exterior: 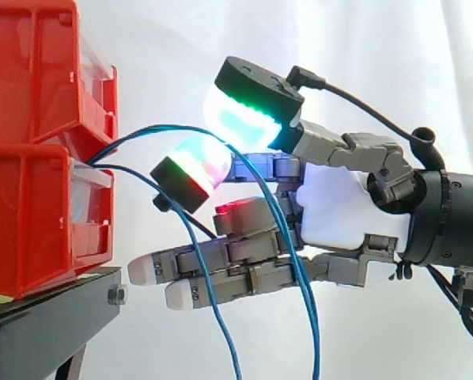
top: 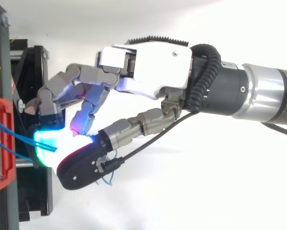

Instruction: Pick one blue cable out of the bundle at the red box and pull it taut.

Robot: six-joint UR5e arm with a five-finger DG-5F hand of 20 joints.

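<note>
Three thin blue cables come out of the lower red bin (exterior: 31, 222) at the left. Two blue cables arc upward to my hand (exterior: 339, 206), then drop in front of the palm past the bottom edge. My glowing thumb pad (exterior: 240, 115) and a finger pad (exterior: 195, 168) are closed together on these cables. They still curve loosely back to the bin. The third blue cable (exterior: 198, 249) hangs slack below, in front of my straight lower fingers (exterior: 153, 269). From above, my hand (top: 153, 72) reaches left towards the red bin (top: 0, 143), where the cables (top: 9, 130) emerge.
A second red bin (exterior: 31, 71) is stacked on top of the lower one. Both rest on a black stand (exterior: 47, 317) with a bolt at its front edge. A white curtain hangs behind. Open space lies to the right of the bins and below my hand.
</note>
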